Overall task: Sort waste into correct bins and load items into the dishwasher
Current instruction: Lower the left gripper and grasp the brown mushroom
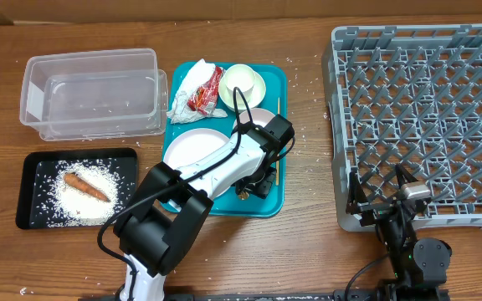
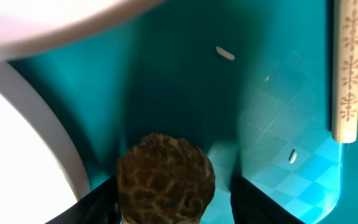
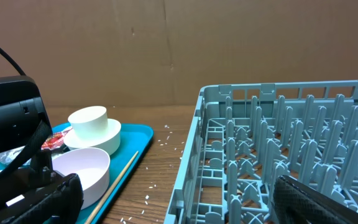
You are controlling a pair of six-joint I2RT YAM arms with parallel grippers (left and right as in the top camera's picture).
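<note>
Overhead: on the wooden worktop (image 1: 224,33) the clear plastic tub (image 1: 90,63) stands at the upper left. Below it is the black tray (image 1: 32,163), holding scattered rice grains (image 1: 57,201) and the orange carrot-like stick (image 1: 86,186). The teal tray (image 1: 273,79) in the middle carries the crumpled napkin (image 1: 187,88), the red-and-white wrapper (image 1: 207,90), a small cup (image 1: 243,81) sitting in a bowl, a second bowl (image 1: 262,115) and the round plate (image 1: 192,150). The thin wooden stick (image 1: 278,109) lies along its right edge. The left gripper (image 1: 253,186) is low over the tray's lower right corner. The grey dish rack (image 1: 425,100) fills the right side, with the right gripper (image 1: 381,192) at its near edge, fingers spread.

Left wrist: the brown lumpy food piece (image 2: 165,177) sits on the teal floor between the fingers (image 2: 101,205). They are spread to either side of it, with a slim gap showing on the right. The plate's rim is just to its left and the patterned stick is well to the right.

Right wrist: the fingers (image 3: 319,202) are wide apart and hold nothing. The rack's corner is close ahead, with the cup, bowls and stick to the left.
</note>
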